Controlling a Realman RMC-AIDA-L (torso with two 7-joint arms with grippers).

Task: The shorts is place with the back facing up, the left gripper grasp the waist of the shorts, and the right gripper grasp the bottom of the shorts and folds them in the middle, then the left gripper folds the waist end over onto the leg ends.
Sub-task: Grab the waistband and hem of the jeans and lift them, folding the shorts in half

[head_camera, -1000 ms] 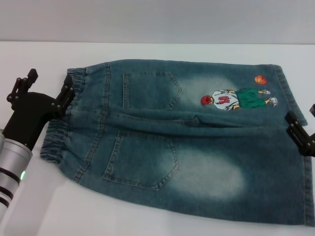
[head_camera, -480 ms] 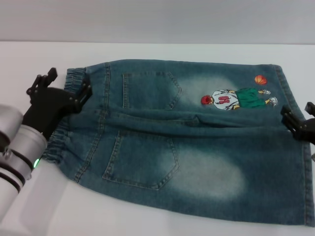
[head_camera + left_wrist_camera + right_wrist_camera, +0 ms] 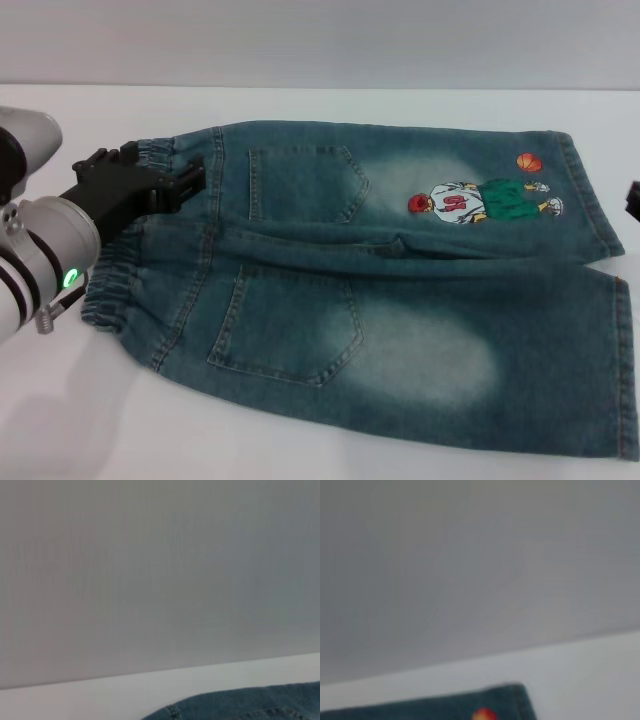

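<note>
One garment fills the white table (image 3: 80, 420): the shorts (image 3: 400, 300) lie flat, back up, not yet folded. Over the last second the left gripper (image 3: 175, 180) has swung in from beside the waist (image 3: 120, 275) to sit over its far corner; its jaws stand open. Meanwhile the right gripper (image 3: 634, 200) has slid off the bottom of the shorts (image 3: 610, 290) to the edge of the head view, so neither grasp looks made.
</note>
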